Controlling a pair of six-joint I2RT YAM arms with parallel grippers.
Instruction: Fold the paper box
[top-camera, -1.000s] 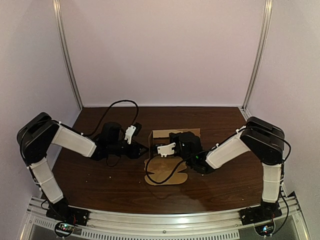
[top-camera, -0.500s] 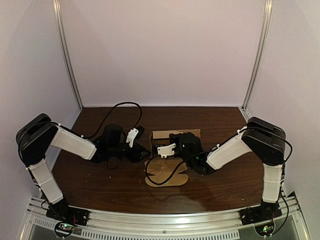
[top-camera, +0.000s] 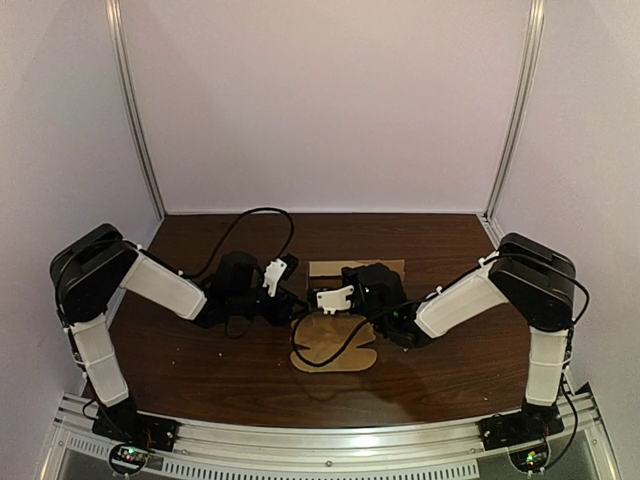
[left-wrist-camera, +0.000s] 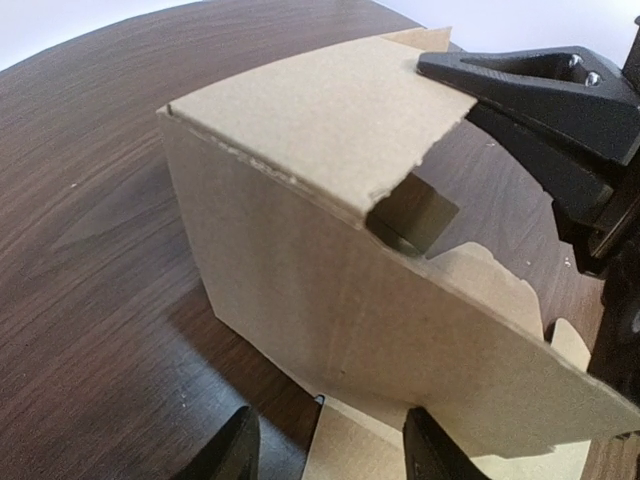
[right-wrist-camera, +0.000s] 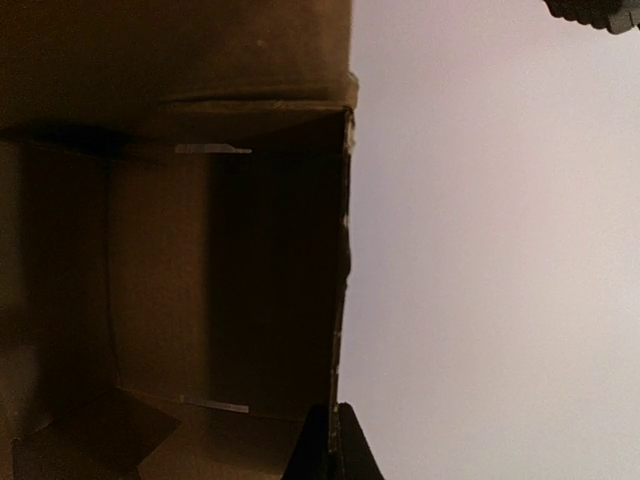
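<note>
The brown cardboard box (left-wrist-camera: 300, 250), its near flap crossed by a black cable (top-camera: 296, 352), is pinched by the right gripper (right-wrist-camera: 325, 445) and faced from the left by the spread-open left gripper (left-wrist-camera: 330, 452).

The box (left-wrist-camera: 300, 280) is matt brown cardboard with a ragged edge, on a dark, smooth wood-grain table (left-wrist-camera: 90, 250).

Soft, even light with a pinkish cast fills the overhead view, and the dark table (top-camera: 200, 370) carries only faint shadows. The left wrist view is bright and sharp on the box (left-wrist-camera: 300, 260), which drops a soft shadow toward the slightly blurred left fingers (left-wrist-camera: 232, 452). The right wrist view is dim and murky inside the box, beside a washed-out pale wall (right-wrist-camera: 480, 250).
</note>
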